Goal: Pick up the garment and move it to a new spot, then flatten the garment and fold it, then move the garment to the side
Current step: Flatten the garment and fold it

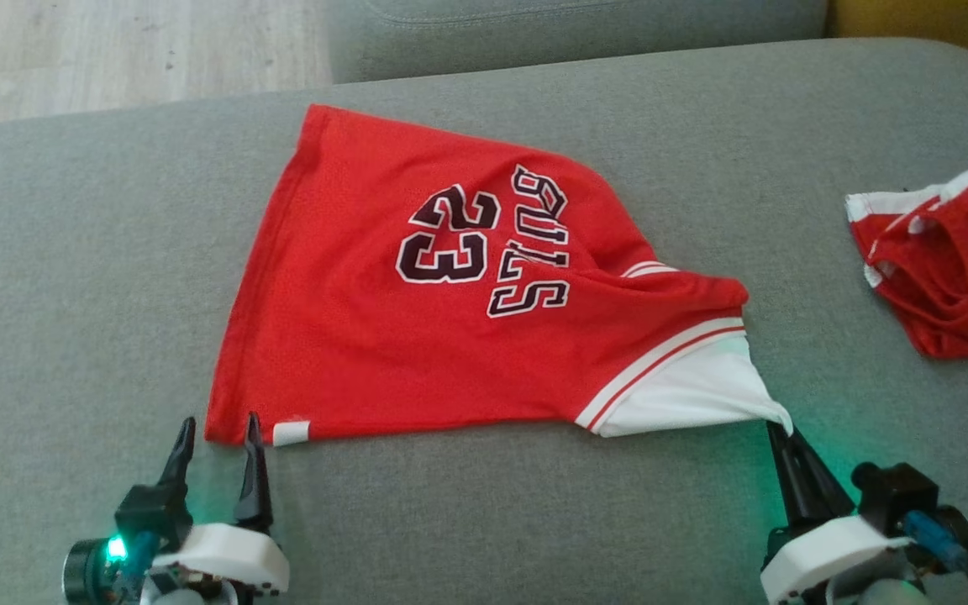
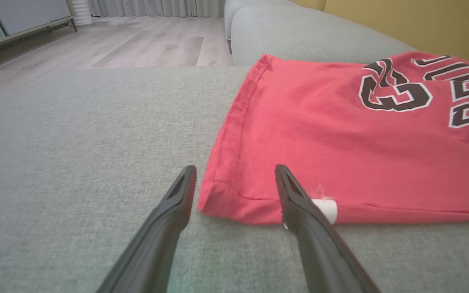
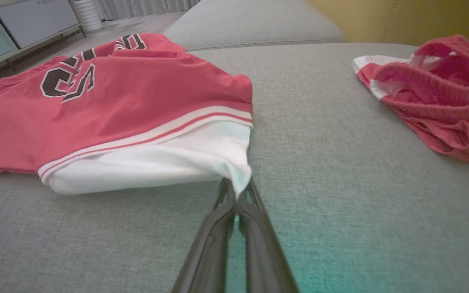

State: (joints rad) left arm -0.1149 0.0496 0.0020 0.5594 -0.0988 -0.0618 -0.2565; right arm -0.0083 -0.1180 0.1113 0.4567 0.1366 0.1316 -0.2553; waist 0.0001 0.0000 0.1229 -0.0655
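– Jersey (image 1: 417, 336) flat on the grey sofa (image 1: 72, 294), red, number 23 facing up, hem towards the robot's left. What can't you read?

– The lettering. A crease swallows part of it in the head view, and the left wrist view chops it off at the right edge (image 2: 320, 142). The far shoulder is bunched, so I can't make out its shape.

– And the right gripper (image 1: 778, 430)?

– Clamped tight on the white corner of cloth at the jersey's near right end. From its wrist camera (image 3: 236, 187) the white fabric (image 3: 116, 114) drapes over the fingertips, so the very tips are hidden.

– Left gripper (image 1: 221, 420)?

– Spread wide, holding nothing. It brackets the jersey's near left corner: one finger on bare sofa just beside the hem, the other over the hem next to a small white tag (image 1: 291, 433). In its own view (image 2: 235, 169) that finger covers part of the tag (image 2: 326, 207); touching the cloth or not, I cannot tell.

– Count it up.

– One jersey, one tag, two grippers, both cut off at the bottom edge. One more red and white garment (image 1: 938, 277), crumpled well apart at the robot's right (image 3: 434, 106), clipped by the frame edge.
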